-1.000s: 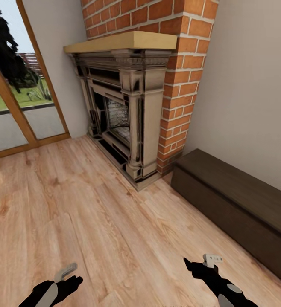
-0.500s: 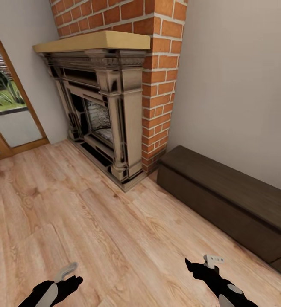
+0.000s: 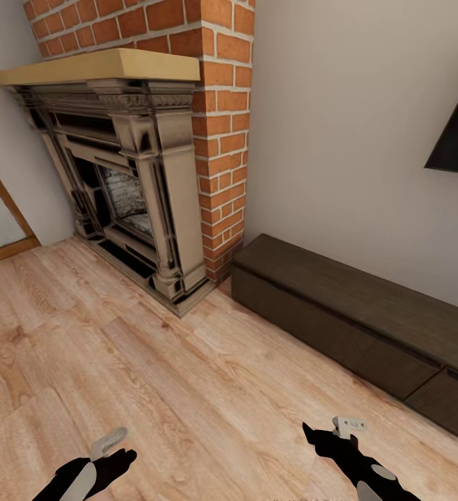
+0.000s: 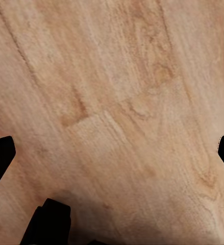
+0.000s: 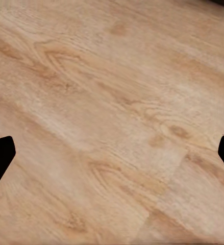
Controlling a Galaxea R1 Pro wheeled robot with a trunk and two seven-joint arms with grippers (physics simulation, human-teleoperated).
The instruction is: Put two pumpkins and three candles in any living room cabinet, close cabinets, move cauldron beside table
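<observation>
Light-brown wooden plank floor (image 3: 152,376), on which stand an ornate dark fireplace (image 3: 128,209) at a red-brick chimney and, beside it along the wall, a long low dark-brown wooden cabinet (image 3: 340,313).

Head high; wrists facing floor (image 4: 117,102)

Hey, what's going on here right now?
The robot is on the move in the living room with nothing in hand. Both end effectors, left and right, hang open over the bare wood floor. Ahead stands a fireplace in a brick chimney, and a low dark cabinet runs along the wall, its fronts shut as far as visible.
</observation>
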